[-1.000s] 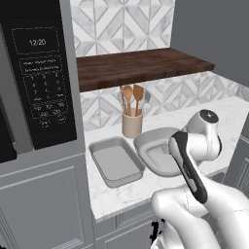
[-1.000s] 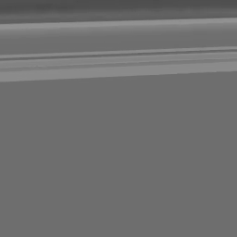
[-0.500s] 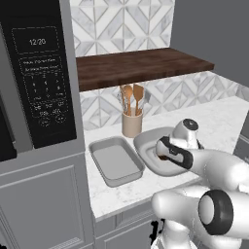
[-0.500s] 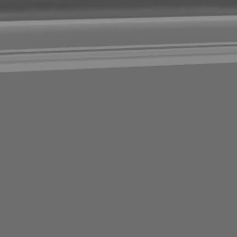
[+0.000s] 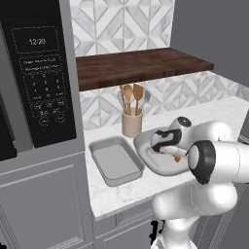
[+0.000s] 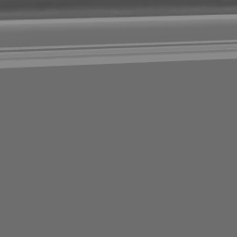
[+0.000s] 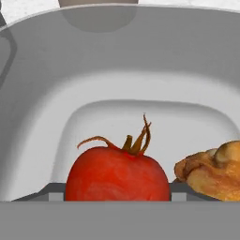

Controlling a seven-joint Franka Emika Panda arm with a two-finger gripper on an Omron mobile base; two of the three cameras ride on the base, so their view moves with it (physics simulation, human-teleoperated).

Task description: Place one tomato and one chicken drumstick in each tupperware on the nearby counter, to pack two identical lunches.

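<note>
My gripper [image 7: 117, 193] is open around a red tomato [image 7: 117, 172] with a brown stem, which fills the gap between the two fingertips. The tomato sits low inside the wider, rounder grey tupperware [image 7: 140, 70]. A browned chicken drumstick [image 7: 211, 176] lies in the same tray, just right of the tomato. In the left base view the gripper [image 5: 163, 142] reaches down into that rounder tupperware [image 5: 144, 141], and an orange bit of the drumstick [image 5: 177, 158] peeks out under the arm. The narrower rectangular tupperware [image 5: 116, 163] stands beside it on the left, with nothing in it, on the white counter [image 5: 116, 192].
A beige crock [image 5: 131, 124] of wooden utensils stands behind the trays against the tiled wall. A dark wooden shelf [image 5: 141, 65] hangs above. A black microwave [image 5: 39, 82] rises at the left. The right base view faces a flat grey panel [image 6: 118, 139].
The arm has folded down and forward, bringing the hand from above the rounder tray down into it. The jaws have kept the same width.
</note>
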